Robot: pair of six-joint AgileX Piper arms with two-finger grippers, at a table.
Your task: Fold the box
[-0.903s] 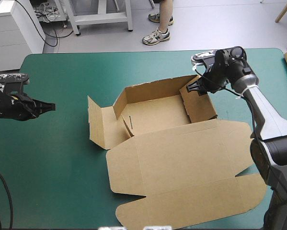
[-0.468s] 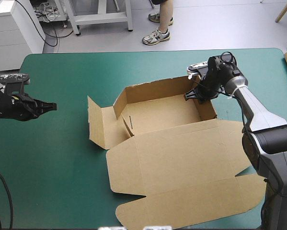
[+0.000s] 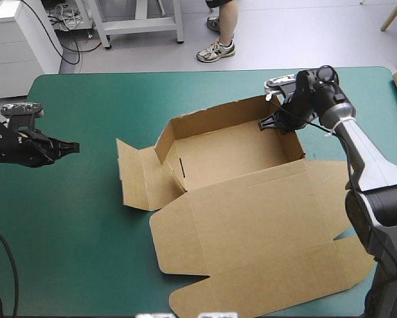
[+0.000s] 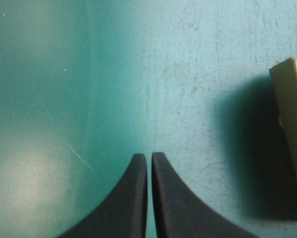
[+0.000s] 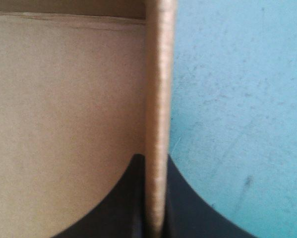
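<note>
Right claw (image 5: 153, 158) on perhaps corrugated box (image 3: 238, 212)

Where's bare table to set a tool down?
Widest patch: teal-green cover between the left gripper and the box, toward the near edge. A strip lies beyond the back wall. Crowded: right side, lid and right gripper.

No legible text, label, brand, number or sign on anything.

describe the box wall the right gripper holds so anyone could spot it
On the teal-green table lies the brown box, lid flat. Its tray's right wall is the one: only it sits pinched in the right gripper.
</note>
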